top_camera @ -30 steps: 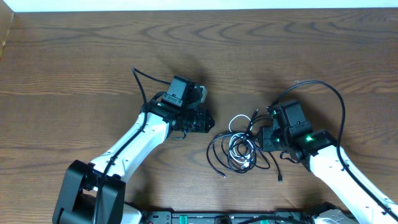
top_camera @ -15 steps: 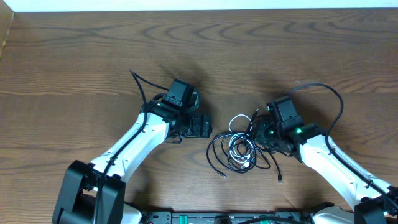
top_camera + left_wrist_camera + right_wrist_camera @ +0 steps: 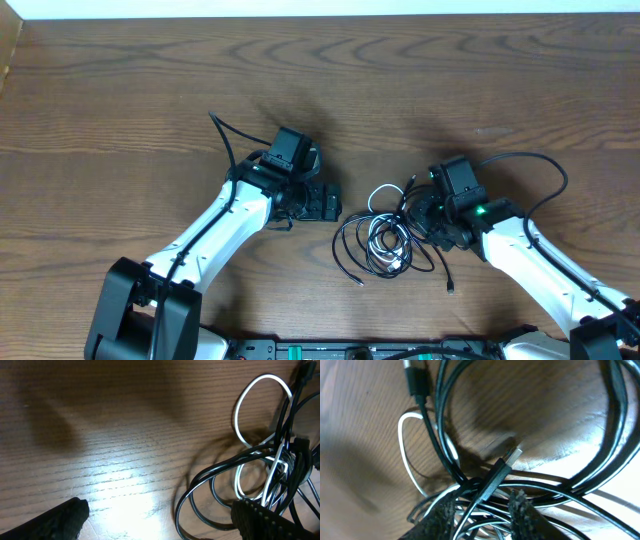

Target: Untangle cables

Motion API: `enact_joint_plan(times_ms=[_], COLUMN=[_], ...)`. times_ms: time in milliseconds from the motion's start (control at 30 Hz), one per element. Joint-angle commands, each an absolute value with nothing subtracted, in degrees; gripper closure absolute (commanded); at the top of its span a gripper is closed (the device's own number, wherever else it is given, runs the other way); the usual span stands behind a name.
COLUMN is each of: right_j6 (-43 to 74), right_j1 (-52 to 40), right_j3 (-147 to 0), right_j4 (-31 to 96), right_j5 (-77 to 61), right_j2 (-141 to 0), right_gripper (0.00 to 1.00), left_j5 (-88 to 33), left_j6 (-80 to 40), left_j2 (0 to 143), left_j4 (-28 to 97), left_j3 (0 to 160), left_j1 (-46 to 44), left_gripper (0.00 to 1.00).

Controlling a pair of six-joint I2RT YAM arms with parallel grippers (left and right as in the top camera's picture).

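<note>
Cables (image 3: 388, 243) stay tangled: left gripper (image 3: 160, 521) has been opened wide and empty, right gripper (image 3: 480, 510) half-closed around strands, seemingly for separating

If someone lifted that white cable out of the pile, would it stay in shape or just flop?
Probably floppy: the white cable lies in loose curved loops on the table. Likely light, being so thin. It would likely drag the black cables along, since they cross its loops.
</note>
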State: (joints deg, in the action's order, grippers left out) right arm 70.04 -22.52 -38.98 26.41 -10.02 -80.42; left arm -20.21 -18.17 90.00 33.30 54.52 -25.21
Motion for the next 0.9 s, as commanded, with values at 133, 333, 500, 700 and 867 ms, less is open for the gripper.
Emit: enact_joint_plan(times_ms=[133, 333, 500, 700, 867], right_j6=[77.78, 77.73, 77.69, 70.52, 66.32], right_j1=[-22.61, -22.61, -22.61, -22.55, -22.55], right_j3=[-37.15, -37.15, -37.15, -37.21, -37.34], right_j4=[26.02, 23.53, 23.35, 22.24, 21.96], right_j5=[-8.95, -9.08, -7.38, -7.05, -6.72], right_j2=[-83.4, -86.87, -88.88, -88.05, -82.08], right_gripper=[0.74, 0.78, 0.88, 0.99, 0.99], left_j5=[-19.38, -19.38, -19.38, -19.38, -19.38], left_j6=[-18.24, -18.24, -18.24, -18.24, -18.24], left_j2=[89.49, 89.49, 89.49, 89.49, 89.49], left_j4=[33.58, 33.58, 33.58, 33.58, 33.58], left_j3=[55.51, 55.51, 55.51, 55.51, 55.51], left_j1=[-25.08, -25.08, -25.08, -25.08, -25.08], left_gripper=[0.04, 0.04, 0.04, 0.04, 0.04])
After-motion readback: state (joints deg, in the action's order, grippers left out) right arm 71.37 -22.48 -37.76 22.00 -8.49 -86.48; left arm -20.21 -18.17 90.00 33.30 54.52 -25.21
